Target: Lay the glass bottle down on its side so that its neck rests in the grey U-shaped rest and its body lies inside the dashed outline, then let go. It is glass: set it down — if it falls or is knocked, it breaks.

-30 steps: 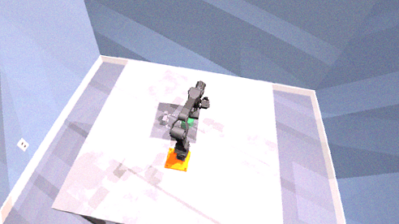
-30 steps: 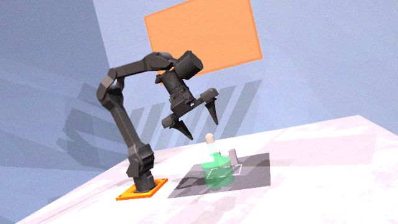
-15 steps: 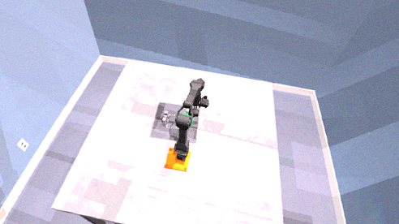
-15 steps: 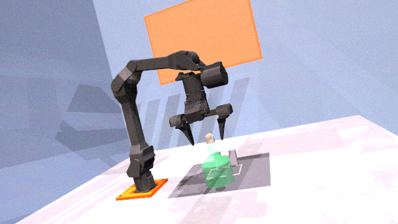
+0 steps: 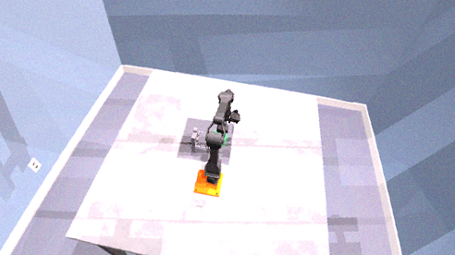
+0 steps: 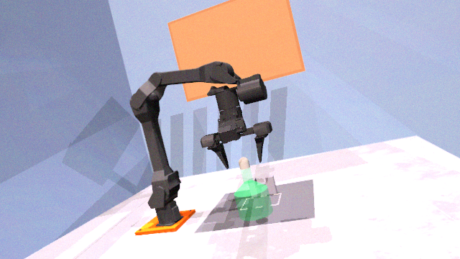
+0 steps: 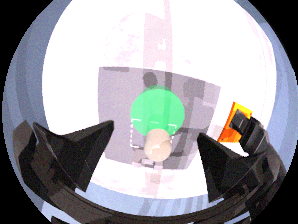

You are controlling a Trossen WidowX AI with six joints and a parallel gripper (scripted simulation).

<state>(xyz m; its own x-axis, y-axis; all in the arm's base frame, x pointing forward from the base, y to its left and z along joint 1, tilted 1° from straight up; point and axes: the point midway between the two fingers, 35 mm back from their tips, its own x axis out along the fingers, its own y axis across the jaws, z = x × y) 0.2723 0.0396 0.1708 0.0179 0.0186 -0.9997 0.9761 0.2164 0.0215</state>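
Bottle: green glass [image 5: 225, 138] [image 6: 254, 201] [image 7: 157, 107], upright on the grey mat, below the fingertips; its neck points up toward the space between them.
Stopper: pale beige [image 6: 244, 162] [image 7: 157, 145], topping the neck, just below the gap between the fingertips in the exterior view, touching neither.
Fingers: spread about as wide as they go, one to either side of the line above the bottle, with nothing held between them.
Gripper: black [image 6: 244, 165] [image 7: 156, 128], pointing down, slightly tilted, above the bottle.
Dashed outline: white [image 6: 279, 200] [image 7: 132, 134], on the mat below the fingers, partly seen through the green glass; the bottle is not lying in it.
Rest: grey [image 5: 194, 136] [image 6: 272, 184] [image 7: 147, 162], standing below the fingers, beyond the bottle in the exterior view.
Mat: grey [image 5: 190, 125] [image 6: 298, 201] [image 7: 112, 95], flat beneath bottle and rest, lower than the fingertips.
Base plate: orange [image 5: 199, 189] [image 6: 144, 231] [image 7: 227, 136], under the arm's foot, off to one side of the fingers and well below them.
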